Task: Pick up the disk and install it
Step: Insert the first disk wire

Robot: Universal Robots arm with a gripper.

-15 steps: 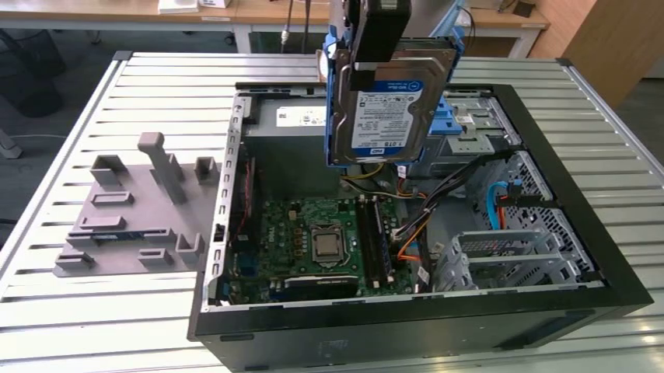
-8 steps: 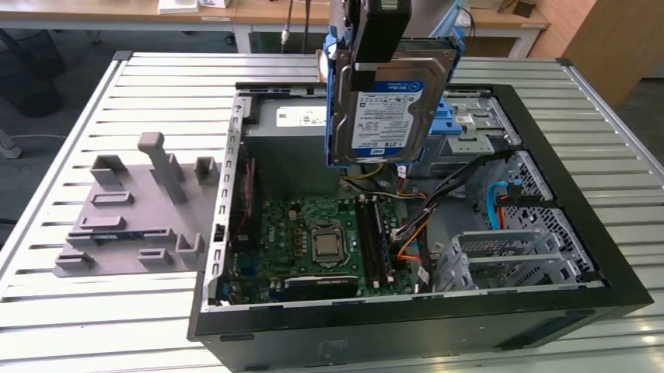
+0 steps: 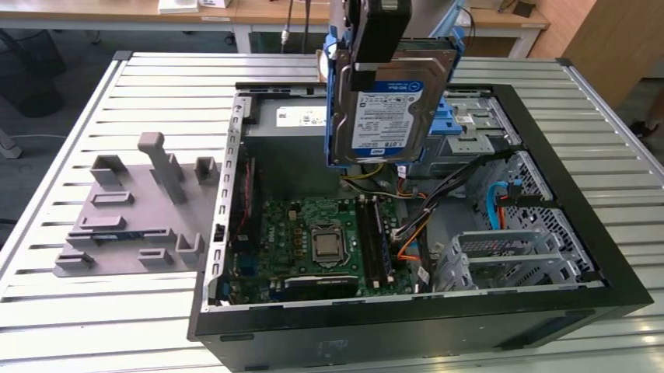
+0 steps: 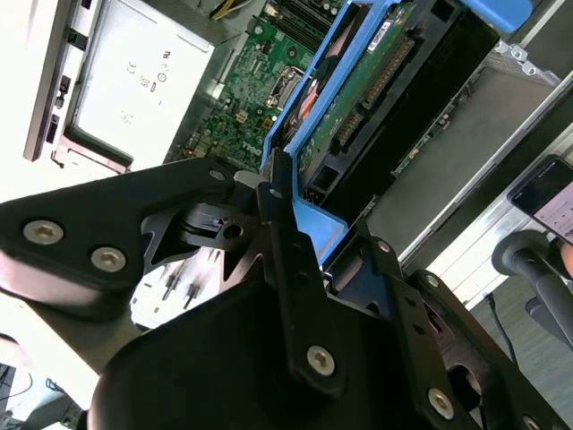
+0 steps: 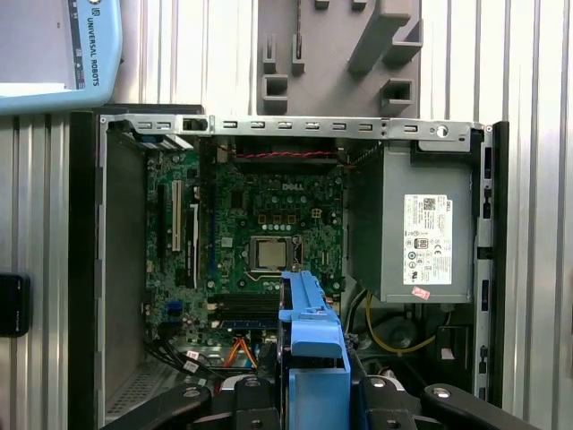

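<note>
I have the disk up in the air at the upper centre of the exterior view, standing on edge with its label facing the camera and its blue rails down both sides. My hand comes in from the top of that frame and is clamped on the disk's upper end, so the drive hangs straight below it. Beneath sits the open computer case on the slatted desk, with the green motherboard exposed. At the left of that frame a grey fixture lies on the desk.
</note>
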